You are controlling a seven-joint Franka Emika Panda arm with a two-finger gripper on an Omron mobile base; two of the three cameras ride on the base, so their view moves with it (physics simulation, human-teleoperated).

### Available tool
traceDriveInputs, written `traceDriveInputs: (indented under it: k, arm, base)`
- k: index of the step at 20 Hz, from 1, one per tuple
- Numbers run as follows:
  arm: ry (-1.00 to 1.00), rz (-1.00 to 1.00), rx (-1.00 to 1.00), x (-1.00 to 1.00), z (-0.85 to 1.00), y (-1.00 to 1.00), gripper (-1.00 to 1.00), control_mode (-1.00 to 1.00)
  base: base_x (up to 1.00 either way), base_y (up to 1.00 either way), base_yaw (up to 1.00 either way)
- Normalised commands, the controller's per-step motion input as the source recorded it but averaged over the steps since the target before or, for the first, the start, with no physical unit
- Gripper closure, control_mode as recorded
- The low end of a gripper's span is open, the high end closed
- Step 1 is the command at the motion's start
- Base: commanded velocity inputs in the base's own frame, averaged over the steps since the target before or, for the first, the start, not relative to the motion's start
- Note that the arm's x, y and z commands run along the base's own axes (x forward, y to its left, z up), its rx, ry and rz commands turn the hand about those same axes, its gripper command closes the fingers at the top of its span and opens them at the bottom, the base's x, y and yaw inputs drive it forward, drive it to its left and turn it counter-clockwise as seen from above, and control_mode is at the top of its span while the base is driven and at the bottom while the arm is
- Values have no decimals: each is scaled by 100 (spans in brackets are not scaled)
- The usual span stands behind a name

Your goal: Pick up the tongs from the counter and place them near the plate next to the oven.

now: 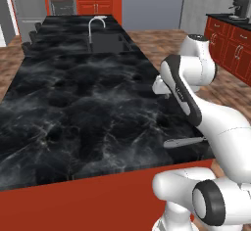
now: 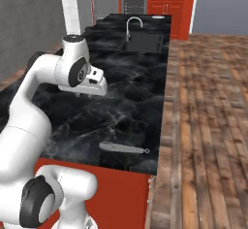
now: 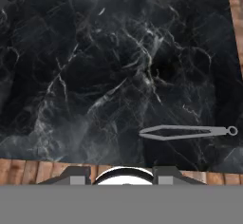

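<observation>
Light: even and soft, with no clear single source.
Counter [image 1: 88, 103]: glossy black, with pale hazy sheen across its middle and no hard glare.
Shadows: faint; the tongs [image 3: 187, 132] cast almost none on the counter beneath them.
Sharpness: soft and low in detail; marble veins look smeared.
Far end of counter: the sink [image 2: 140, 41] reads slightly blurred.
Distortion: none evident at edges.
</observation>
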Motion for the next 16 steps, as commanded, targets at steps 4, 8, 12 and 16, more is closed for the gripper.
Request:
traceDriveInputs:
  k: [4, 8, 12, 16]
  arm:
    - [0, 1, 0, 6, -26, -13, -100, -100]
    - [0, 23, 0, 6, -53, -50, -100, -100]
    - [0, 33, 0, 0, -44, -44, -100, -100]
    - [0, 33, -2, 2, -37, -16, -100, -100]
  base:
    - [0, 0, 0]
    - [0, 0, 0]
    - [0, 0, 0]
    - [0, 0, 0]
